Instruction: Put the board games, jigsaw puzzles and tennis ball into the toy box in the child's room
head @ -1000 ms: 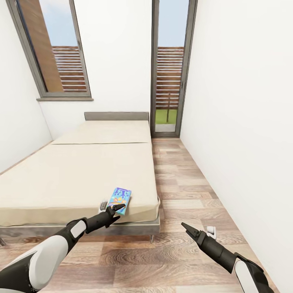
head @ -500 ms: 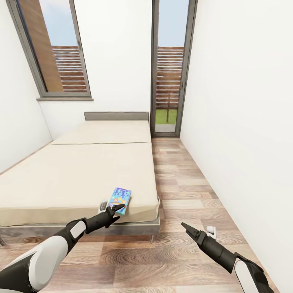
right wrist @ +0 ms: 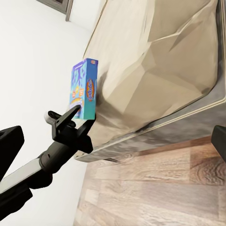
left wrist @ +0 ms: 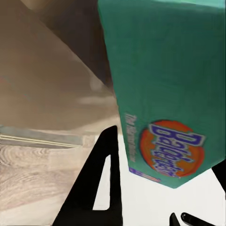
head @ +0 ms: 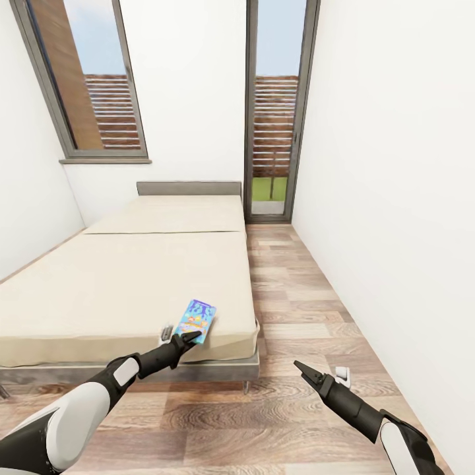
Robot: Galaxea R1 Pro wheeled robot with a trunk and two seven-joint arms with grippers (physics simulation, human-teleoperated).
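**Left gripper at a blue board game box on the bed's near corner**

A small, flat, blue card board game box with bright print [head: 196, 319] lies on the beige two-part mattress of the wide low bed [head: 119, 284], close to the bed's near edge and near its right-hand corner. In the right wrist view the same box [right wrist: 84, 89] appears with its broad printed face up at the mattress edge.

The left gripper [head: 178, 341], black and slim, sits at the near end of the box. In the left wrist view, one dark finger [left wrist: 101, 183] stands just beside the box's teal side face [left wrist: 165, 89], which carries an orange oval logo. The jaws look partly open around that end; whether they have closed on the card cannot be told.

The right gripper [head: 310, 376] hovers over the wood-plank floor [head: 297, 284], well apart from the bed, jaws spread and holding nothing.

Handling, as a judgement: the box is probably light and stiff, with smooth printed card that could slip or tip. Gripping across its thin depth, near the middle of a long edge, would likely hold it steadiest; a pinch at one end may let it swing.

Count: one board game box, one bed, two grippers, two tall grey-framed windows [head: 274, 105].
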